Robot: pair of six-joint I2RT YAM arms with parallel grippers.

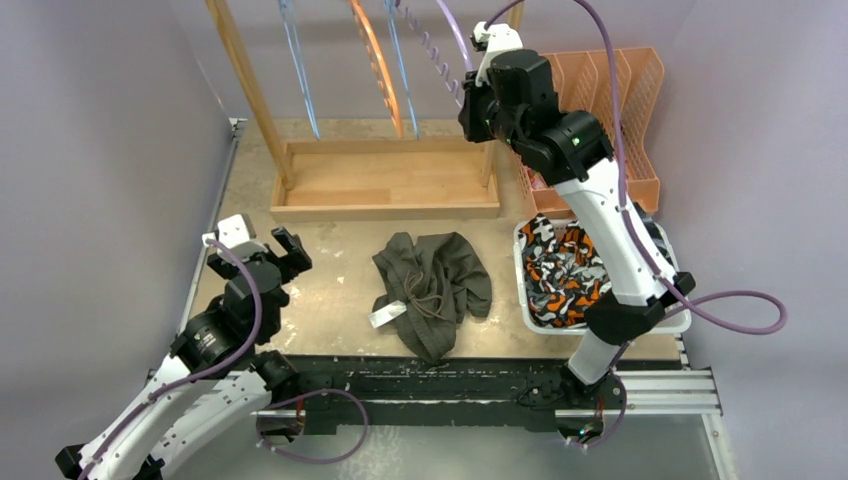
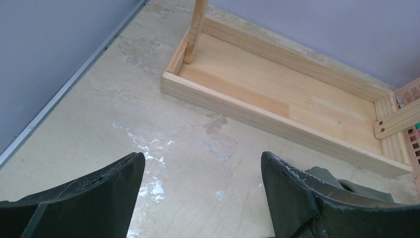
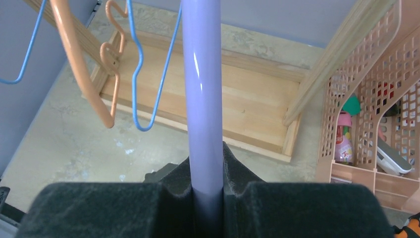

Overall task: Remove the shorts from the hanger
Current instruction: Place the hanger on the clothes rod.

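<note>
The lilac hanger (image 3: 200, 99) is clamped in the right claw (image 3: 207, 193); the rack (image 1: 385, 195) could be toppled if jerked. The left claw (image 2: 202, 163) is held wide.

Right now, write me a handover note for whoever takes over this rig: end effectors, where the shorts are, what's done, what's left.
Left end effector: open, empty, over the table.
Right end effector: shut on the lavender hanger at the wooden rack.
Olive shorts: loose on the table, front centre.
Patterned shorts: in the white bin, right side.
Done: no shorts show on any hanger in view.
Left: probably only releasing the hanger and pulling back.
</note>
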